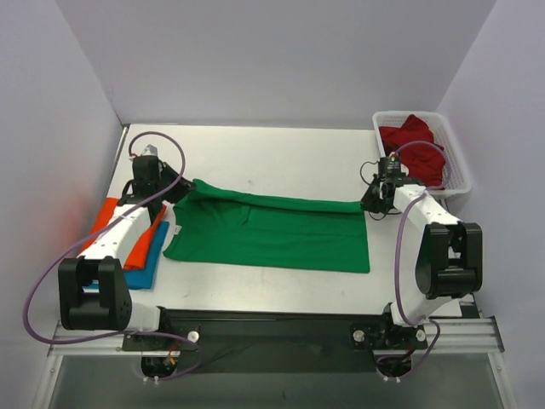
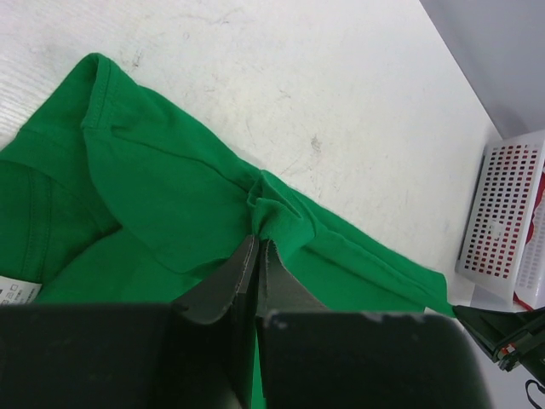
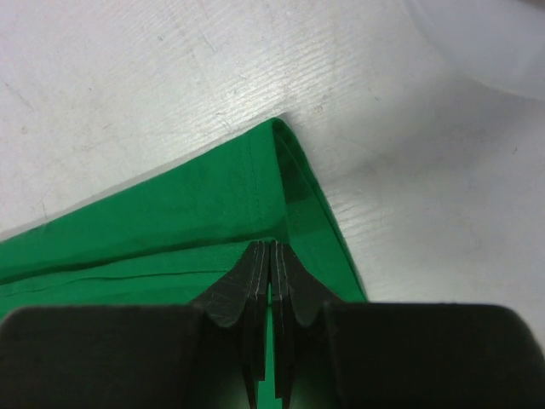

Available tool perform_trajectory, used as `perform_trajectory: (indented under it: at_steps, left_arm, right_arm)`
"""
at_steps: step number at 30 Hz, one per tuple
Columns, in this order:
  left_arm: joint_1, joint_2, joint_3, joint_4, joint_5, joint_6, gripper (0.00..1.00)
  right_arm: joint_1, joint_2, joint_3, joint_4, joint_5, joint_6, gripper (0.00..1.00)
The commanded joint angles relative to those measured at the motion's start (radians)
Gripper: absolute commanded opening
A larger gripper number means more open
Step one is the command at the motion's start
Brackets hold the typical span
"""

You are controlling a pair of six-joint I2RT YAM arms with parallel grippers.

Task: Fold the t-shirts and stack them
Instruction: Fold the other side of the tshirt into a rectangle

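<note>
The bright green t-shirt (image 1: 272, 232) lies flat across the middle of the table, its far edge folded over toward the front. My left gripper (image 1: 179, 191) is shut on a bunched bit of green cloth (image 2: 277, 213) at the shirt's far left corner. My right gripper (image 1: 372, 204) is shut on the folded hem (image 3: 281, 183) at the far right corner. An orange t-shirt (image 1: 117, 223) lies on a blue t-shirt (image 1: 153, 262) at the table's left edge, partly under my left arm. A dark red t-shirt (image 1: 414, 143) is crumpled in the basket.
A white mesh basket (image 1: 407, 115) stands at the back right corner, close behind my right gripper; its side also shows in the left wrist view (image 2: 502, 213). Pale walls enclose the table at the left, back and right.
</note>
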Motion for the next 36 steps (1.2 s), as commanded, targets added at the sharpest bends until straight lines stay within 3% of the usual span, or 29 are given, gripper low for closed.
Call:
perform_trajectory:
  at_steps: [1, 36]
  left_arm:
    - [0.003, -0.057, -0.025, -0.004, 0.007, 0.003, 0.0]
    - [0.028, -0.289, -0.226, -0.078, -0.036, 0.012, 0.0]
  right_arm:
    - [0.003, -0.049, -0.029, -0.004, 0.028, 0.011, 0.0]
    - [0.003, -0.224, -0.226, 0.011, 0.037, 0.025, 0.0]
